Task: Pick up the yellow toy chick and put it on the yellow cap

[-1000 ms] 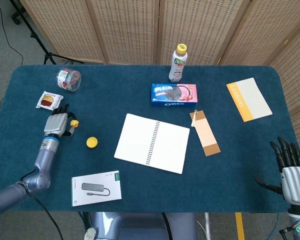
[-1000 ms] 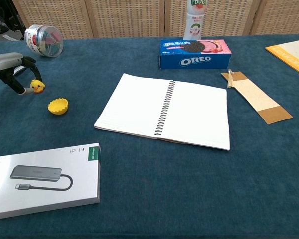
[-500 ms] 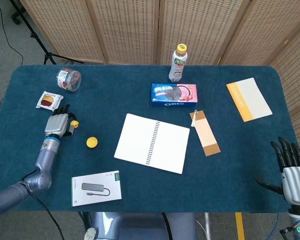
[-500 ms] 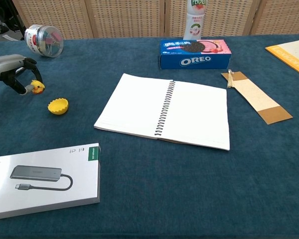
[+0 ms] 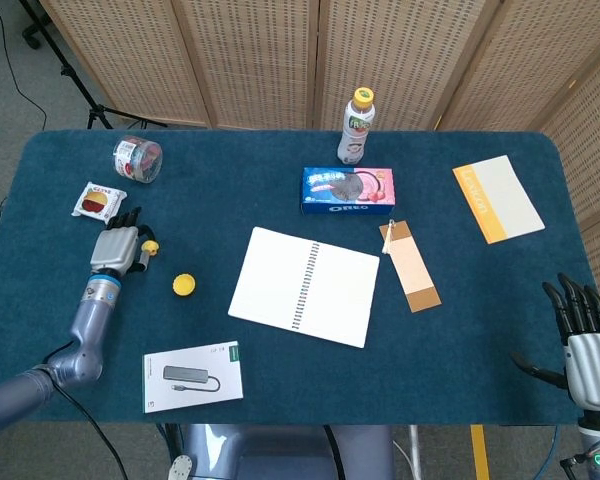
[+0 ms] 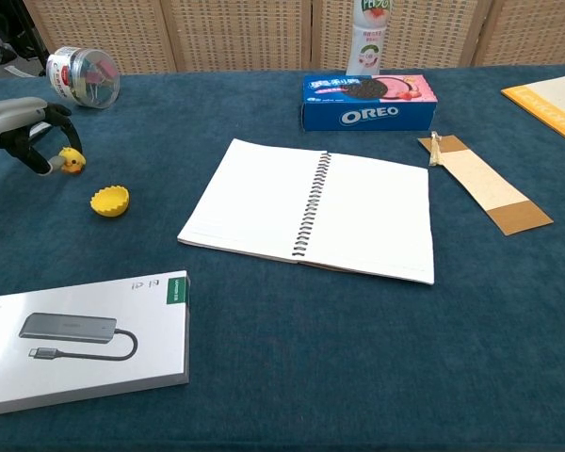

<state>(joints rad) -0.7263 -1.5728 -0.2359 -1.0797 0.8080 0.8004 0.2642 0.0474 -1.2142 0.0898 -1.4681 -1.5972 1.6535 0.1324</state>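
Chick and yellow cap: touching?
Apart. Chest view shows bare blue cloth between the toy chick, at the left hand, and the yellow cap.

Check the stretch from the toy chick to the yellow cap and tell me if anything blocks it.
Nothing visible blocks it. The yellow toy chick is at the fingers of the left robot hand, and the yellow cap lies close by on bare blue table, nearer the robot. The notebook sits off to the side.
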